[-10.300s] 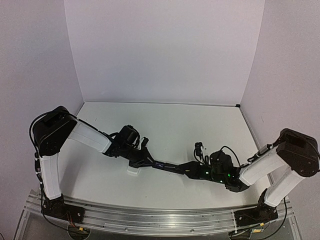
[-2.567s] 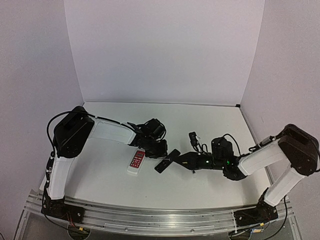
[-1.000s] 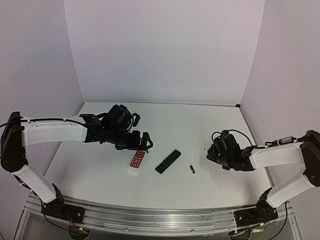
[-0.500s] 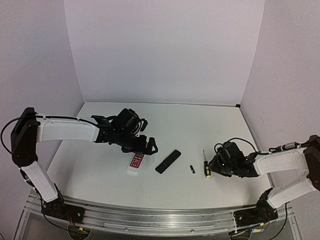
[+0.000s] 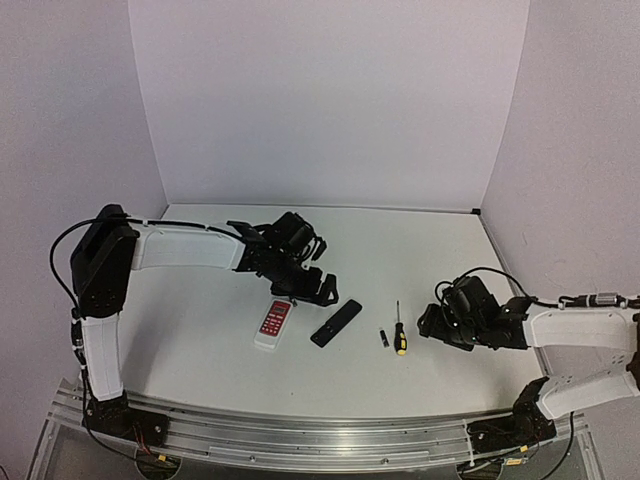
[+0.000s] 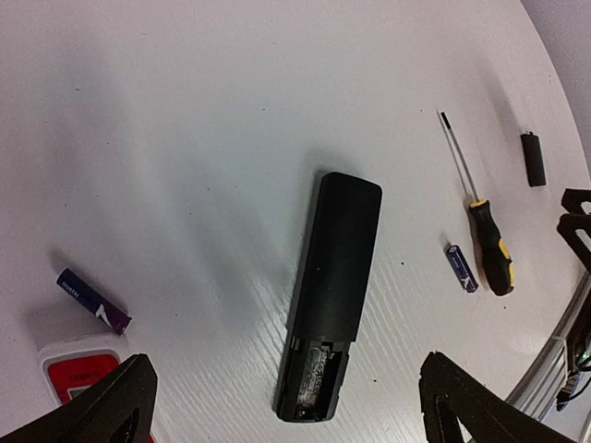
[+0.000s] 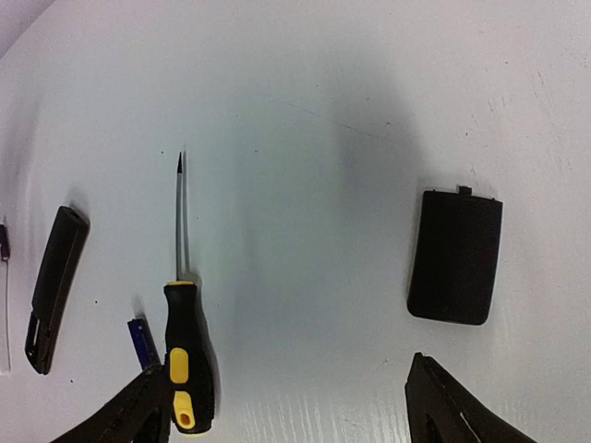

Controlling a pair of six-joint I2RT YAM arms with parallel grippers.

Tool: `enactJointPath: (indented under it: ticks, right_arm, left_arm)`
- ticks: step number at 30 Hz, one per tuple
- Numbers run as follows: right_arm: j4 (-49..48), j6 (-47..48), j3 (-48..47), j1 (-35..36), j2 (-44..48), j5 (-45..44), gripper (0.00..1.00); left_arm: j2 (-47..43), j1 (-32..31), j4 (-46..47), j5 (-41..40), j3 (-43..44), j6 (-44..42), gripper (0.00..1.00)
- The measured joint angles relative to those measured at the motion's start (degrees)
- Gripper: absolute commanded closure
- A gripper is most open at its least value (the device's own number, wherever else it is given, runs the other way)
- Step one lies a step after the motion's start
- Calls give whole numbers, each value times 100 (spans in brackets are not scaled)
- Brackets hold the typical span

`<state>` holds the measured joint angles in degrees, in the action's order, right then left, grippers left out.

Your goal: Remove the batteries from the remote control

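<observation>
The black remote control (image 5: pixel 336 323) lies back-up mid-table, and its battery bay (image 6: pixel 314 369) is uncovered at one end. I cannot tell if a cell is still inside the bay. One purple battery (image 6: pixel 92 300) rests by the white remote. Another battery (image 5: pixel 383 337) lies beside the screwdriver. My left gripper (image 5: pixel 322 291) hovers open just above the remote control's bay end (image 6: pixel 284 374). My right gripper (image 5: pixel 428 323) is open over bare table (image 7: pixel 286 406). It sits between the screwdriver and the loose black battery cover (image 7: pixel 455 257).
A white remote with a red panel (image 5: pixel 273 324) lies left of the black one. A yellow-and-black screwdriver (image 5: pixel 400 331) lies on the table, tip pointing away (image 7: pixel 185 360). The table's far wall and right side wall enclose the area.
My right gripper opened and let go of the screwdriver, which now lies on the table, and the arm drew back right. My left arm moved up and forward, over the black remote.
</observation>
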<state>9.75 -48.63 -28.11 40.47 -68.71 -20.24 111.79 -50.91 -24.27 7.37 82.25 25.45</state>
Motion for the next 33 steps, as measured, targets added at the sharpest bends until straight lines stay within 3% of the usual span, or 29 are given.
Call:
enactJointPath:
  ticks: [14, 22, 28, 33]
  right_arm:
    - [1478, 6, -435, 0, 516, -659, 16]
    - [1754, -107, -262, 0, 1200, -864, 16]
    - [1970, -231, -30, 0, 1634, -1004, 17]
    - [2091, -310, 70, 2, 1837, -1081, 17]
  left_arm:
    - [1683, -496, -1005, -538, 1980, -444, 2]
    - [2513, -709, -1571, -1279, 2899, -364, 22]
    - [2717, -821, -1877, -1804, 3240, 14, 51]
    - [2862, -923, -2136, -2164, 3489, 603, 58]
